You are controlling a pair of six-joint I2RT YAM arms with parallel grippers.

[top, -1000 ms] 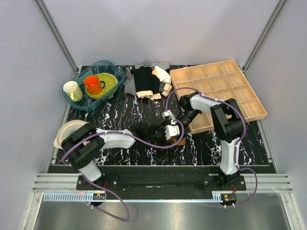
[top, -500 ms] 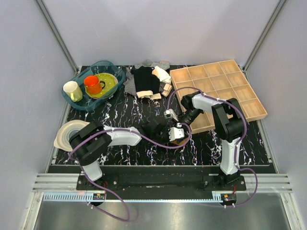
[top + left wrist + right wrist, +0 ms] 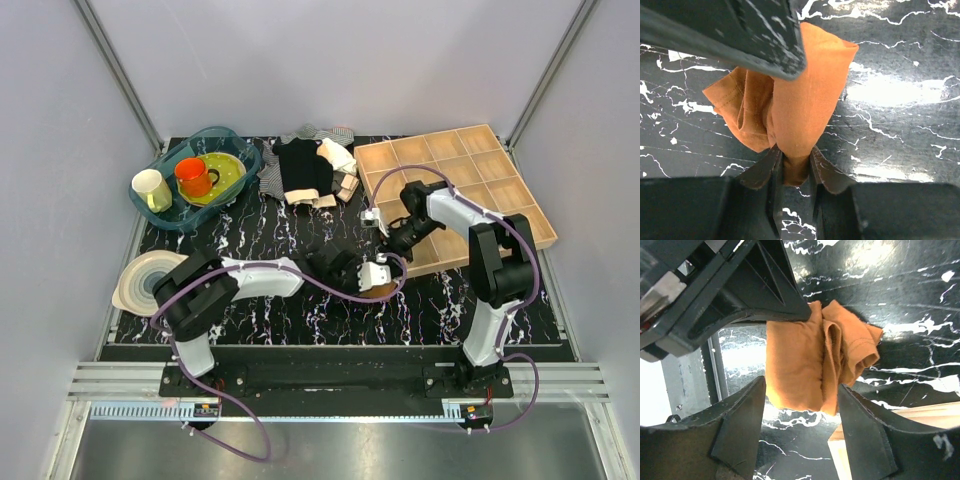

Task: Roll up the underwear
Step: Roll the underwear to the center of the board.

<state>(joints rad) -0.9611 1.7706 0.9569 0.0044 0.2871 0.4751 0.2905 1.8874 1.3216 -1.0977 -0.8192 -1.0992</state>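
Pinching the underwear (image 3: 799, 107) on the tabletop (image 3: 270, 235), just beside the near-left corner of the wooden tray (image 3: 505, 205).

The left end effector (image 3: 792, 167) is clamped on a fold of the rust-orange fabric. The cloth is bunched into a loose creased bundle that spreads out from the pads and lies on the black marbled surface. The right end effector (image 3: 801, 412) is spread wide, one finger on each side of the bundle. Whether those fingers touch the cloth cannot be told.
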